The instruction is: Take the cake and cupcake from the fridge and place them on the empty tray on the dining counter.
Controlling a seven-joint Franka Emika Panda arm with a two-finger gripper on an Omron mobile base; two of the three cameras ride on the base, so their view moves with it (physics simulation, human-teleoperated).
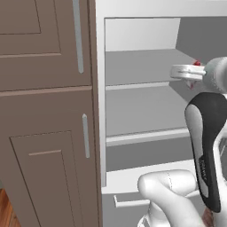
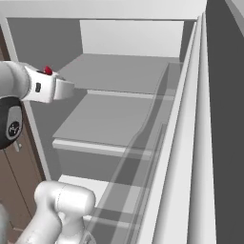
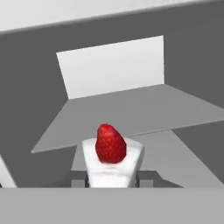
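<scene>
white wedge cake (image 3: 111,164) with a red berry on top, upright, narrow end pointing down in the hand view, sitting between the two dark fingertips (image 3: 78,180). fridge (image 2: 119,114) open, pale grey shelves bare; the cake's red top shows at the upper shelf's front edge.

My left base view sits behind the arm, facing forward into the open fridge (image 1: 142,66) past the brown wood cabinets (image 1: 44,111). My right base view faces the same grey shelves (image 2: 114,74) from the other side, along the door. My hand view looks level along the gripper, close on the cake (image 3: 111,159).
</scene>
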